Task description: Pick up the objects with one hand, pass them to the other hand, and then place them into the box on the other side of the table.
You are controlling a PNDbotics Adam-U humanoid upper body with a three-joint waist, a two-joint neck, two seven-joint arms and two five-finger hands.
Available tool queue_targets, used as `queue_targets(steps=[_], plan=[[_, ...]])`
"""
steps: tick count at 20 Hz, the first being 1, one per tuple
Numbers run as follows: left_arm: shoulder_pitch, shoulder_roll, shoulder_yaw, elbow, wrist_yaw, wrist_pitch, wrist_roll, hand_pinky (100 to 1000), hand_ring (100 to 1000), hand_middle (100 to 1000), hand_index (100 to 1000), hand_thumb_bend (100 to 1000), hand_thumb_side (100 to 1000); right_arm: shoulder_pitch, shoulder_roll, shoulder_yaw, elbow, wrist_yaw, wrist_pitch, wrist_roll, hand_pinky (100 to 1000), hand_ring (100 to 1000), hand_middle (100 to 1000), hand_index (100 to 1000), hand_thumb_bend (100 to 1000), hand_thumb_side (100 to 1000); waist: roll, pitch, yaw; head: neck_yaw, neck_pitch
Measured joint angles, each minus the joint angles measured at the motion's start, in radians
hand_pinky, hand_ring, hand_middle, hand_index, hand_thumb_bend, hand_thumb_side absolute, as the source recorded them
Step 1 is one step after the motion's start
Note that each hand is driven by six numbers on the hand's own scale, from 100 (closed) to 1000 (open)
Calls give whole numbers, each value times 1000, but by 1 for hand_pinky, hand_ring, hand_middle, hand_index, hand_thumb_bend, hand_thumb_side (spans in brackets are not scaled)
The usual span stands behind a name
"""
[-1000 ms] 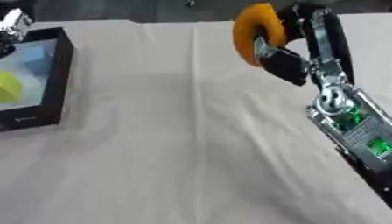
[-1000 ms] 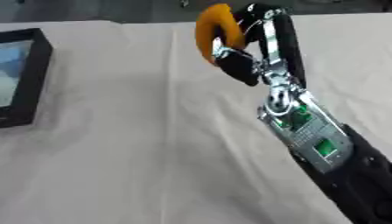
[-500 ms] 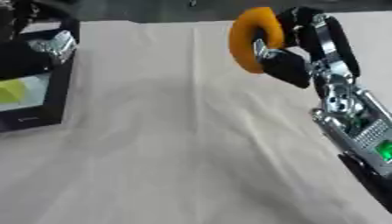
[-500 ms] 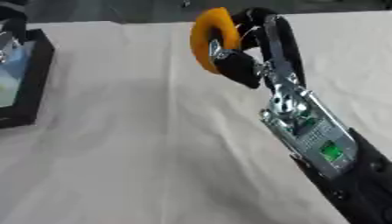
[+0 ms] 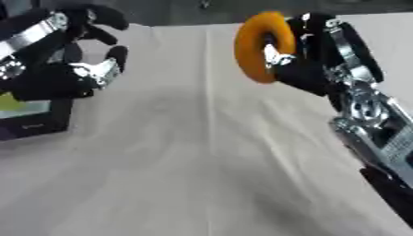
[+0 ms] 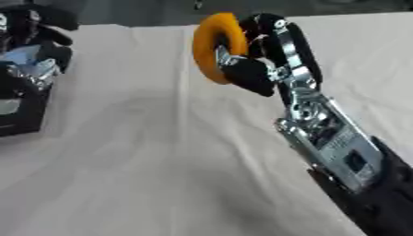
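Near edge: bare table [image 5: 185,184] under a cream cloth with a crease running front to back. The right forearm comes in from the lower right corner, silver plates and a dark board showing along it, angled up toward the middle.

Right hand [image 5: 310,60] is raised above the cloth, fingers and thumb curled round an orange ring [image 5: 260,46]. The ring stands on edge, its hole facing sideways, fingers through or around its right half; exact finger placement is hard to tell. The ring is off the table, upper centre of the left eye view, well apart from the box.

Left side, mid-depth: a black box [image 5: 36,122] sits at the left edge of the table, only its near right corner showing. Something yellow-green [image 5: 9,102] shows inside it; what it is cannot be made out.

Left hand [image 5: 77,69] hangs above and just in front of the box, at the upper left of the left eye view. Its fingers are spread and loosely bent, holding nothing, palm side turned toward the ring. A clear gap of cloth lies between the left hand and the ring; the two hands are not touching.

Far: the cloth ends at a dark strip along the top edge.
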State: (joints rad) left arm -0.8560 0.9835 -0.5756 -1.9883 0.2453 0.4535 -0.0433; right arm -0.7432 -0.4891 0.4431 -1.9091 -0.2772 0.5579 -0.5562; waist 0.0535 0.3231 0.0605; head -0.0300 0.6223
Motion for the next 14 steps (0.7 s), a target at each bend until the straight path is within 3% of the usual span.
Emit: queue_targets(steps=[4,10,14], plan=[[-48,-28,-38,-1,-23,17,-63,1000,841,954,873,100,530,-15,-11,9,4,-49,0,0,622,451,386,372,100,100,1,0,10,-7,0],[-124,-85,-76,-3,-39,55,-160,1000,847,972,899,100,632,-32,-17,33,-23,-41,0,0,627,454,386,371,100,100,4,0,27,-21,1],[-163,-121,-94,-4,-54,74,-204,1000,857,981,905,100,578,-37,-18,55,-44,-1,0,0,629,455,386,370,100,100,6,0,33,-27,1]])
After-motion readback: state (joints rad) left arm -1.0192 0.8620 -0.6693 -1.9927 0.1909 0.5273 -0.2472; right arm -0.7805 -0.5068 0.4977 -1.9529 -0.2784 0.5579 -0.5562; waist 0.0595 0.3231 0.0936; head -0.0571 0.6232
